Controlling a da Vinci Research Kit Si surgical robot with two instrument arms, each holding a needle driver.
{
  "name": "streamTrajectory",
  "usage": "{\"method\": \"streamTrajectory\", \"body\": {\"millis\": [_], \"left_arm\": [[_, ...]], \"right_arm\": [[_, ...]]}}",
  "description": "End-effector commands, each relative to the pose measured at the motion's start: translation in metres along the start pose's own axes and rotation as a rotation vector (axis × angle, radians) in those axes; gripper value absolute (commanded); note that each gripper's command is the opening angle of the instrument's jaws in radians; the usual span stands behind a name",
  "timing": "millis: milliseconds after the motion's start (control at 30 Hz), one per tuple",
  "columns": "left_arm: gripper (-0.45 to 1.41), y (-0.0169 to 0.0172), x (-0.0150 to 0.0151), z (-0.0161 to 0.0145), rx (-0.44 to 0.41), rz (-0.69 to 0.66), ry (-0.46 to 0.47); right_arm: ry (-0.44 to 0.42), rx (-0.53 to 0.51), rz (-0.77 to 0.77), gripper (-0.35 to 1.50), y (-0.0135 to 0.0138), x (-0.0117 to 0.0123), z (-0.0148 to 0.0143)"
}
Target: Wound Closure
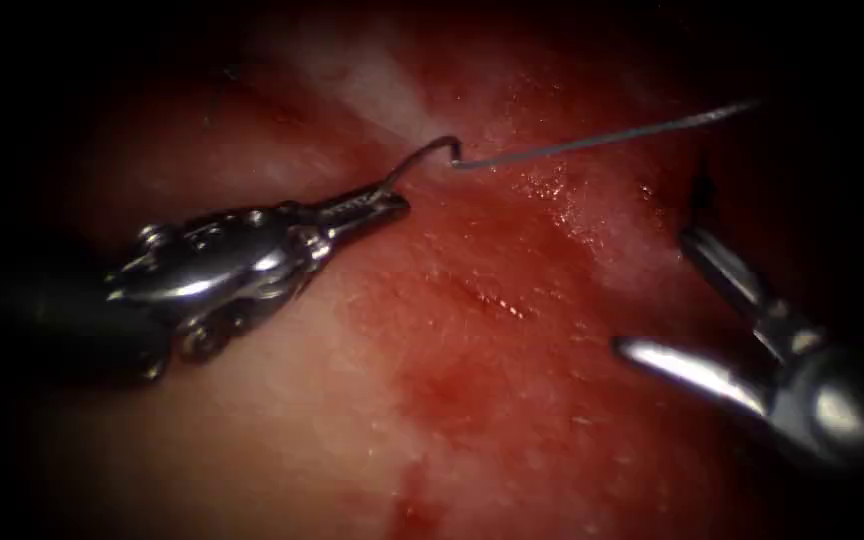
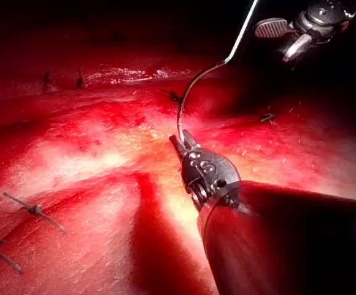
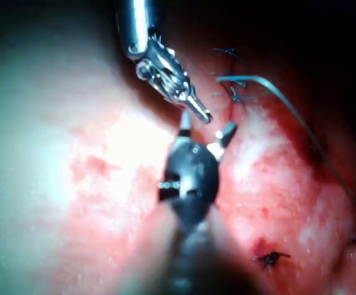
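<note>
My left tool [image 1: 397, 200] comes in from the left with its jaws shut on the curved needle [image 1: 422, 155] near its pointed end. The needle arches up and right from the jaws, free above the tissue [image 1: 252, 420], as the left wrist view also shows it [image 2: 187, 92]. Thread [image 1: 602, 138] runs taut from the needle's tail towards the upper right. My right tool [image 1: 652, 292] waits at the right with its jaws wide open, holding nothing. In the right wrist view its two fingers [image 3: 226, 132] spread just below the left tool's tip [image 3: 202, 114].
Red fluid [image 1: 472, 300] covers the middle of the tissue, so I cannot make out the cut's line there. Tied stitches with cut thread ends [image 2: 34, 209] lie on the tissue, another [image 3: 269, 258] near the right tool. A blue loop of thread [image 3: 276, 92] lies beside them.
</note>
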Motion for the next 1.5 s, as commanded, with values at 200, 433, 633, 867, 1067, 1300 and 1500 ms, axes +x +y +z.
{"method": "streamTrajectory", "body": {"millis": [200,433,633,867,1067,1300,1500], "left_arm": [[-0.45,0.0020,-0.0011,0.0013,-0.075,-0.100,0.024],[-0.45,0.0048,-0.0014,0.0018,-0.129,-0.124,0.015],[-0.45,0.0061,-0.0014,0.0020,-0.156,-0.124,0.005],[-0.45,0.0065,-0.0015,0.0021,-0.163,-0.123,0.002],[-0.45,0.0069,-0.0016,0.0021,-0.170,-0.123,-0.001],[-0.45,0.0073,-0.0015,0.0020,-0.179,-0.124,-0.004],[-0.45,0.0073,-0.0015,0.0019,-0.183,-0.123,-0.006]], "right_arm": [[0.034,-0.020,0.005,1.13,-0.0007,0.0010,0.0031],[0.047,-0.032,0.005,1.13,-0.0018,0.0012,0.0052],[0.048,-0.041,-0.003,1.09,-0.0025,0.0011,0.0063],[0.049,-0.047,-0.049,1.06,-0.0026,0.0006,0.0065],[0.027,-0.049,-0.091,0.97,-0.0026,0.0001,0.0068],[0.012,-0.045,-0.121,0.86,-0.0030,-0.0009,0.0071],[0.009,-0.048,-0.143,0.15,-0.0030,-0.0014,0.0067]]}}
